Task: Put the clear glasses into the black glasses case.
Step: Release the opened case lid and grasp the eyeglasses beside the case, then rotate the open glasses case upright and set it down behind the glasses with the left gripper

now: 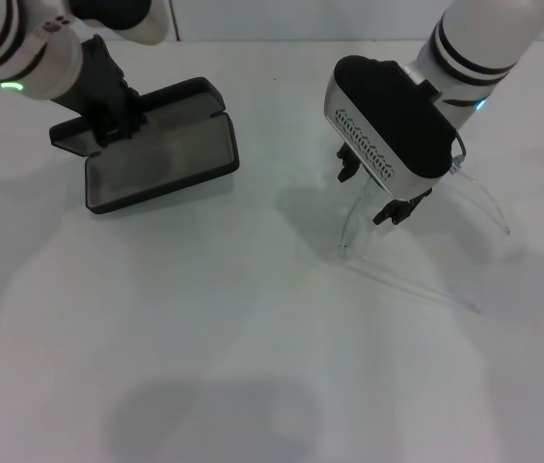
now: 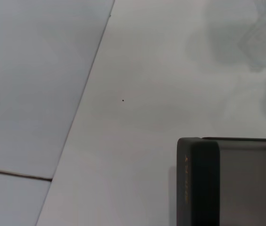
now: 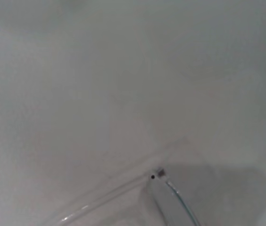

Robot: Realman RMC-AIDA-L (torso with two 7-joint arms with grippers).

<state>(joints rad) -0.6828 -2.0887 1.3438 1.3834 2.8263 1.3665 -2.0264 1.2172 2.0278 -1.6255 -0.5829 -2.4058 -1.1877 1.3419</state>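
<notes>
The right pincer (image 1: 378, 193) hangs low over the clear glasses (image 1: 417, 241) on the white worktop (image 1: 253, 347), fingers apart around the front, not yet clenched. The left pincer (image 1: 113, 121) is clenched on the lid of the open black glasses case (image 1: 156, 154). The glasses look light, stiff and slippery, so I would grip the lens front near the hinge.

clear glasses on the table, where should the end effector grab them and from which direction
Probably at the front lens of the clear glasses, from straight above. They lie on the white table with thin arms spread out, too slender to pinch reliably. The right end effector already hangs over that curved front.
</notes>
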